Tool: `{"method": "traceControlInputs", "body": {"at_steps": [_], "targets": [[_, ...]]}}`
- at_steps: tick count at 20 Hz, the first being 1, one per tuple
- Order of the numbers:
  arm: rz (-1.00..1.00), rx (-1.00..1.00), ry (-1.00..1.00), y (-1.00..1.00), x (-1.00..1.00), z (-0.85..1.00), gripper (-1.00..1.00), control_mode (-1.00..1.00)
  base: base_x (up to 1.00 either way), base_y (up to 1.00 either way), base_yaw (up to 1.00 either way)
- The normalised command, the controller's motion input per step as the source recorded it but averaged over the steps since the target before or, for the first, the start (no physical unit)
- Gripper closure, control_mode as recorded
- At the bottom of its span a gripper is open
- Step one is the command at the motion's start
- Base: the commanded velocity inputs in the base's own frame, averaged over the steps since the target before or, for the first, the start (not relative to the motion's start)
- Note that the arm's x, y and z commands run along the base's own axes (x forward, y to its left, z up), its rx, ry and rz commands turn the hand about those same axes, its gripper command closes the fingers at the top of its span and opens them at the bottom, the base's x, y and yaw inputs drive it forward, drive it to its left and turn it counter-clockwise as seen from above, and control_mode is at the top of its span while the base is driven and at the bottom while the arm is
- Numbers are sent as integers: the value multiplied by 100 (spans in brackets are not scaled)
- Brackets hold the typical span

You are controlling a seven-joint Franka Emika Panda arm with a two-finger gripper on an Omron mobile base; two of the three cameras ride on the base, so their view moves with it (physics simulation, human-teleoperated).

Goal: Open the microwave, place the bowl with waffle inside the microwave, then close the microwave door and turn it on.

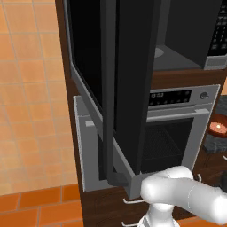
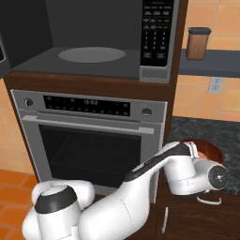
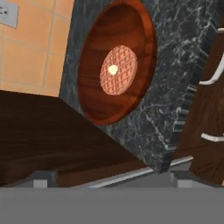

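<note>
The microwave (image 2: 93, 37) stands open, its turntable (image 2: 91, 55) bare and the keypad (image 2: 157, 33) on its right edge. Its black glass microwave door (image 1: 131, 80) is swung out toward the left base camera, with the dark bar handle (image 1: 106, 115) on it. The wooden bowl (image 3: 116, 61) holding a round waffle (image 3: 118, 70) sits on the dark marble counter (image 3: 175, 100); the bowl (image 1: 218, 127) also peeks in at the right edge, and its rim (image 2: 208, 149) shows behind the hand. My gripper (image 3: 112, 183) is open, a short way from the bowl and aimed at it, with nothing between its fingers.
A silver oven (image 2: 93, 136) with display and knobs sits under the microwave. A brown jar (image 2: 197, 43) stands on a shelf above the counter, with a wall outlet (image 2: 214, 85) below it. Drawer handles (image 3: 212, 76) line the cabinet front beside the counter edge.
</note>
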Motion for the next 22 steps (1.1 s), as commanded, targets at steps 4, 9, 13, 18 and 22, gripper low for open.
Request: {"method": "traceControlInputs", "body": {"at_steps": [4, 9, 13, 18, 22], "targets": [[0, 11, 7, -66, 22, -24, -100, -100, 0, 0, 0], [0, 1, 0, -18, 9, -50, -100, -100, 0, 0, 0], [-2, 0, 2, 0, 19, -50, -100, -100, 0, 0, 0], [-23, 0, 9, 5, 60, -30, -100, -100, 0, 0, 0], [-40, 0, 15, -1, 50, -35, -100, -100, 0, 0, 0]]}}
